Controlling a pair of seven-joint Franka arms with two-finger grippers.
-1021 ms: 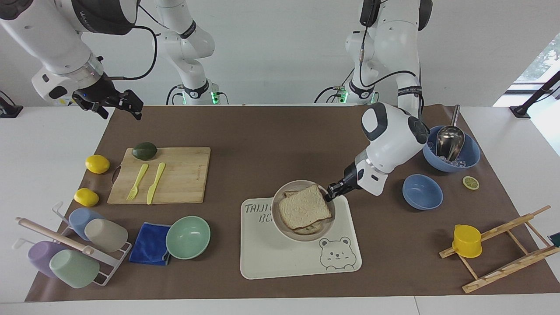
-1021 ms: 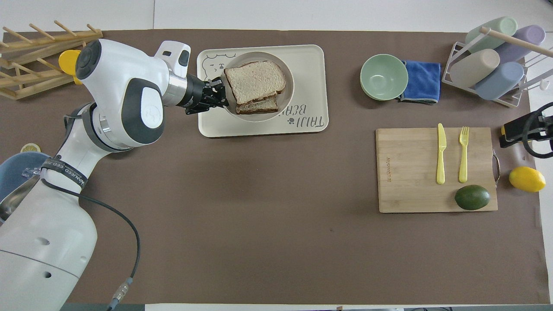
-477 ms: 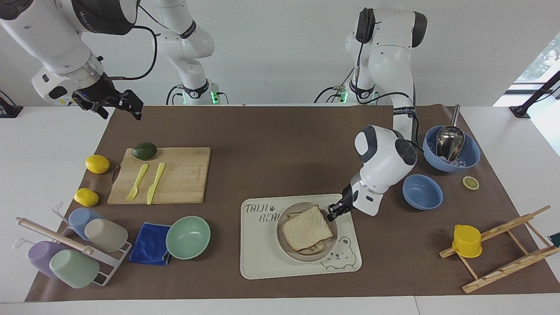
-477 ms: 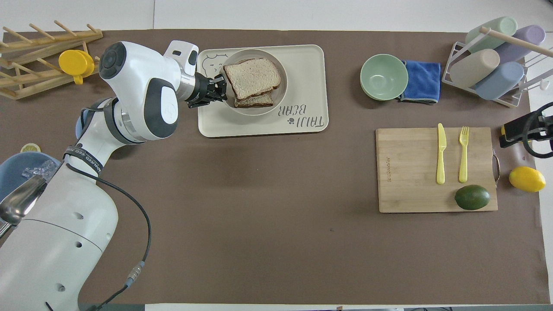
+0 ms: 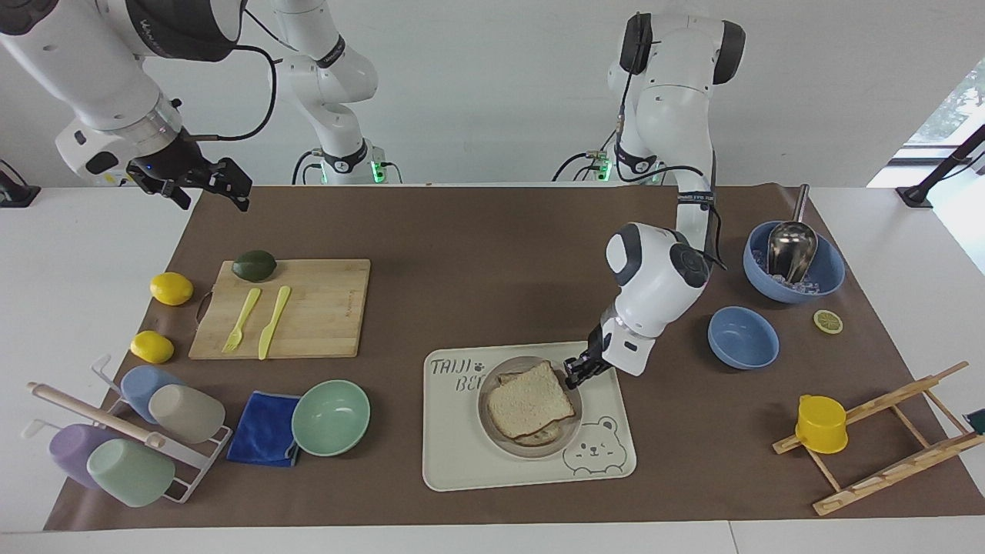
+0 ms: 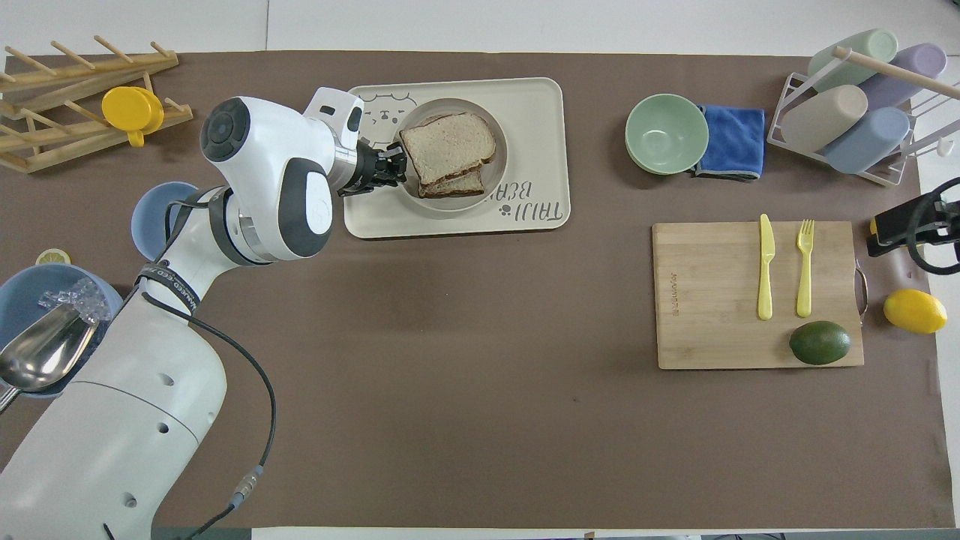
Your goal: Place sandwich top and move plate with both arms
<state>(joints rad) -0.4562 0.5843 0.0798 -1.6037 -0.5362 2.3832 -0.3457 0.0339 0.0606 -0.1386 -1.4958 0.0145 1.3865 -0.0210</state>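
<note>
So the left gripper (image 5: pixel 575 374) just brought the plate (image 5: pixel 492 431) down onto the bear tray (image 5: pixel 462 469). Its jaws sit at the plate's rim, and I can't tell if they're gripping or letting go. The sandwich top (image 5: pixel 529 400) lies on the stack in the plate. The right gripper (image 5: pixel 202 178), jaws wide, waits above its own end of the tabletop. Looks like the move's basically done.

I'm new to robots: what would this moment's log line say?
plate: on bear tray | sandwich top: on sandwich | left gripper: at plate rim | right gripper: waiting, open
</note>
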